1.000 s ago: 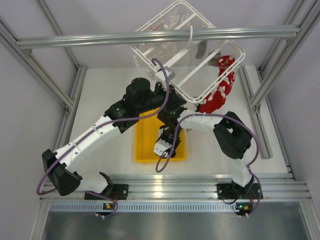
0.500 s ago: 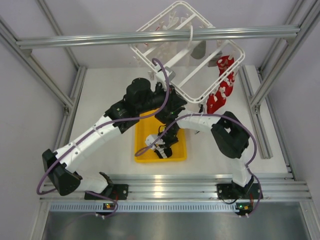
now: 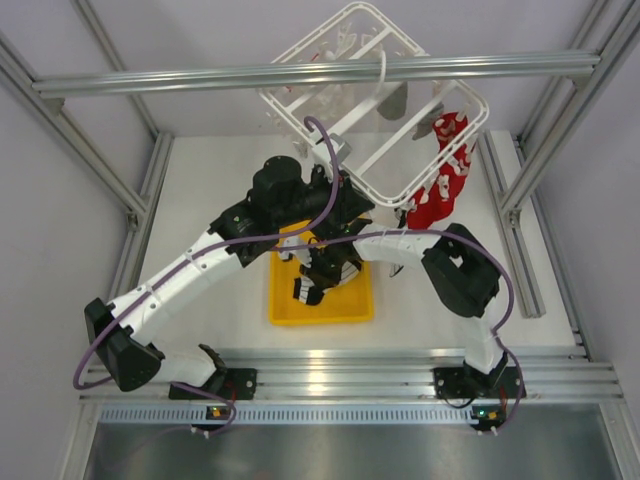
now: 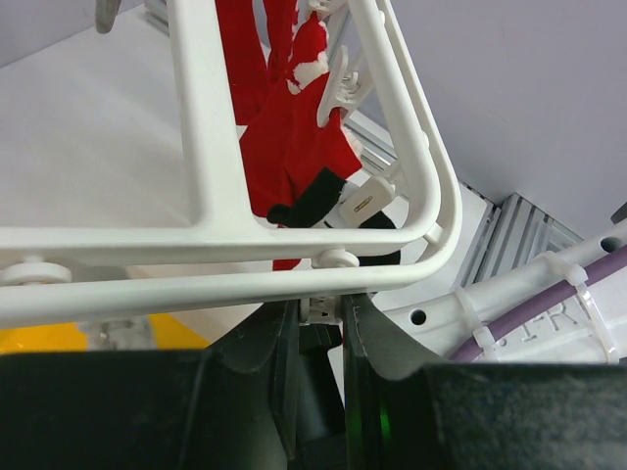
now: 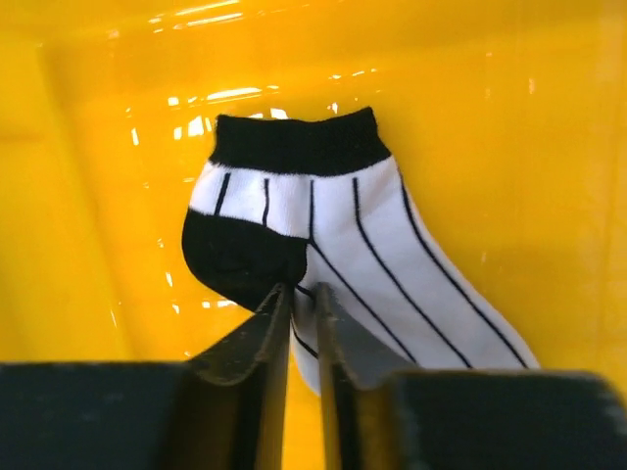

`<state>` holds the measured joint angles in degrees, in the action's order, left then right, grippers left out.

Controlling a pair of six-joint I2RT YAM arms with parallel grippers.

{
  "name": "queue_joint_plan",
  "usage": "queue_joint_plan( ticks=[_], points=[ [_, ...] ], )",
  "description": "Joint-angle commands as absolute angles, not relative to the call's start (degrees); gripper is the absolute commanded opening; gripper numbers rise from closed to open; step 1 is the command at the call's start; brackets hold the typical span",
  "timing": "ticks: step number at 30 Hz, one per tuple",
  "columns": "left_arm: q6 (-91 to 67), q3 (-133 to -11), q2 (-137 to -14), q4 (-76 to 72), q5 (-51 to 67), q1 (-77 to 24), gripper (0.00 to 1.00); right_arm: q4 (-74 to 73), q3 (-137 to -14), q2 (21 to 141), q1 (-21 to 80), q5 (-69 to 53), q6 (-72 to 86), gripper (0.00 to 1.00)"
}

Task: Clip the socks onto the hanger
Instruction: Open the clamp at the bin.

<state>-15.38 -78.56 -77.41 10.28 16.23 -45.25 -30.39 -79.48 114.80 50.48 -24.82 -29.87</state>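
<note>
The white hanger (image 3: 370,90) hangs tilted from the beam, with red socks (image 3: 438,190) clipped at its right corner. In the left wrist view the hanger (image 4: 211,147) fills the frame, and the red socks (image 4: 294,147) dangle behind its bars. My left gripper (image 4: 321,311) is shut on a small white clip (image 4: 329,305) under the frame's near rail. A white sock with black stripes (image 5: 392,255) lies over the yellow tray. My right gripper (image 5: 304,294) is slightly open over it near its black heel. From above, that sock (image 3: 303,290) lies at the right gripper (image 3: 318,282).
The yellow tray (image 3: 358,308) sits mid-table below both wrists; its glossy floor (image 5: 509,137) surrounds the sock. A grey aluminium beam (image 3: 200,80) crosses above the hanger. Frame posts stand at both sides of the table.
My right gripper went from half open to slightly open over the striped sock and shifted up and left in the tray. The red socks swung slightly. The left arm stayed put.
</note>
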Motion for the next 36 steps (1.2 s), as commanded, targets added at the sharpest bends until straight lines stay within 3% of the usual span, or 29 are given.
queue_joint_plan(
  ticks=[1, 4, 5, 12, 24, 28, 29, 31, 32, 34, 36],
  points=[
    [-16.4, -79.1, -77.3, 6.9, 16.3, -45.2, 0.0, -26.6, -79.7, 110.8, 51.5, -20.6, -21.1, 0.2],
    [-16.6, -78.9, -77.2, 6.7, 16.4, -45.2, 0.0, -25.1, -78.1, 107.5, 52.0, -20.1, -23.2, 0.46],
    [-16.6, -78.9, -77.2, 6.7, 16.6, -45.2, 0.0, -24.6, -77.8, 106.8, 52.0, -20.2, -24.2, 0.51],
    [-16.7, -78.8, -77.3, 6.4, 16.7, -45.2, 0.0, -24.3, -79.4, 105.6, 52.1, -22.5, -28.9, 0.57],
    [-16.9, -79.4, -77.1, 7.5, 16.0, -45.1, 0.0, -22.7, -80.2, 114.5, 53.5, -19.1, -33.0, 0.68],
    [-16.9, -79.1, -76.9, 7.4, 16.1, -45.1, 0.0, -22.5, -79.2, 116.1, 53.4, -18.1, -34.4, 0.6],
    [-16.8, -79.0, -76.8, 7.4, 15.9, -45.1, 0.0, -22.4, -78.8, 116.1, 53.5, -17.9, -35.3, 0.47],
    [-16.8, -79.0, -76.7, 7.4, 15.8, -45.0, 0.0, -22.2, -77.2, 115.1, 53.5, -17.6, -35.7, 0.31],
    [-16.8, -79.0, -76.6, 7.5, 15.7, -45.0, 0.0, -22.1, -76.4, 114.2, 53.5, -17.6, -35.9, 0.17],
    [-17.0, -78.9, -76.6, 7.6, 15.6, -44.9, 0.0, -20.8, -72.4, 109.7, 53.5, -18.5, -35.1, 0.04],
    [-17.6, -79.1, -76.6, 7.7, 15.9, -44.7, 0.0, -16.1, -68.8, 105.6, 53.9, -18.8, -34.0, 0.0]
  ],
)
